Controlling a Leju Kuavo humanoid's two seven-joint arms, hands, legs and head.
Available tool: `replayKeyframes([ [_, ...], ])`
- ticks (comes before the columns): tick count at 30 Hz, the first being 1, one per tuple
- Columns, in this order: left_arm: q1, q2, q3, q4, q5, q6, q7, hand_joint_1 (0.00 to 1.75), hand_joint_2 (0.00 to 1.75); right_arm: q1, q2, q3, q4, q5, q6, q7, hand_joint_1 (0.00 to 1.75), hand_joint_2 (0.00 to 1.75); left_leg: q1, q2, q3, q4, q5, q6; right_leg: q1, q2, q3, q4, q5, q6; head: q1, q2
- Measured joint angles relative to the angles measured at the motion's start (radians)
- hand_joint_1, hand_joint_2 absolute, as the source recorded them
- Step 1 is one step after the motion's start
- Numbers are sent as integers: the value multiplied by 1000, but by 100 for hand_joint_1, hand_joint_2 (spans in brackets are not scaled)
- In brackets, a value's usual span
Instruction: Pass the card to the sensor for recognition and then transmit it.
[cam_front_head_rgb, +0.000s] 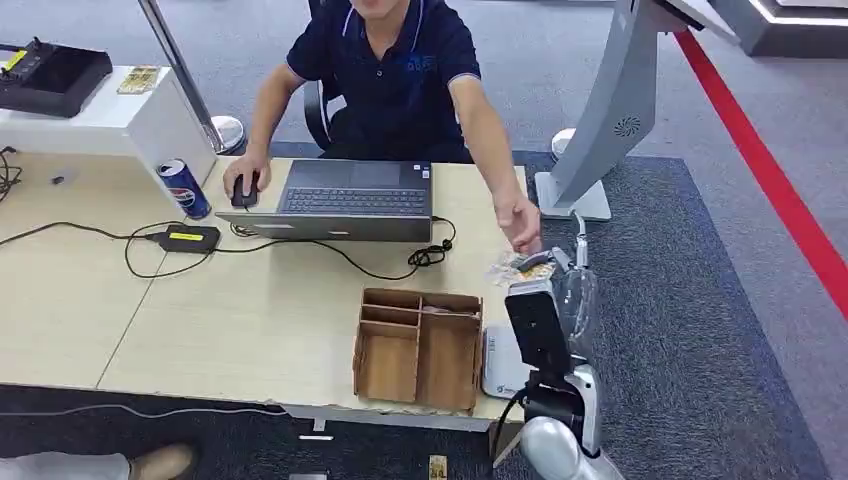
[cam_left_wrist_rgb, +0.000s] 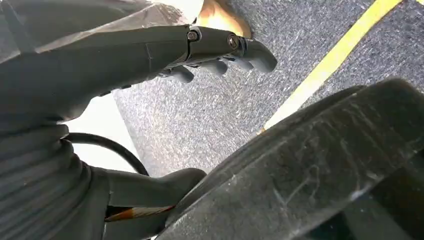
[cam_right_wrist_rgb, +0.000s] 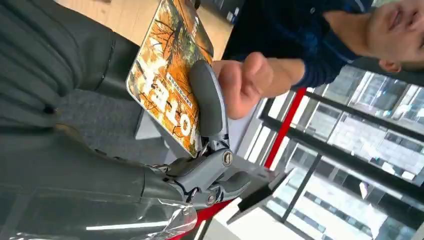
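Wooden desk (cam_front_head_rgb: 250, 300): my right hand (cam_right_wrist_rgb: 200, 165) holds the card (cam_right_wrist_rgb: 167, 75) past its right end, person's hand (cam_right_wrist_rgb: 245, 82) touching it. Laptop (cam_front_head_rgb: 350, 200), wooden tray (cam_front_head_rgb: 420, 345) on desk. Left hand (cam_left_wrist_rgb: 220, 55) hangs, fingers loosely apart, holding nothing.

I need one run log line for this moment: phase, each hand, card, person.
phase: handover | right hand: holds card | left hand: hangs, holds nothing | person's hand: at card
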Motion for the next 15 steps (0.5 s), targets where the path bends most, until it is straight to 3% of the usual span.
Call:
replayKeyframes([
  [15,-2,0,-11,0,-10,-1,0,0,175,-98,96,170,111,-3,30,-11,175,175,0,0,-1,0,0,0,0,0,-1,0,0,0,0,0],
])
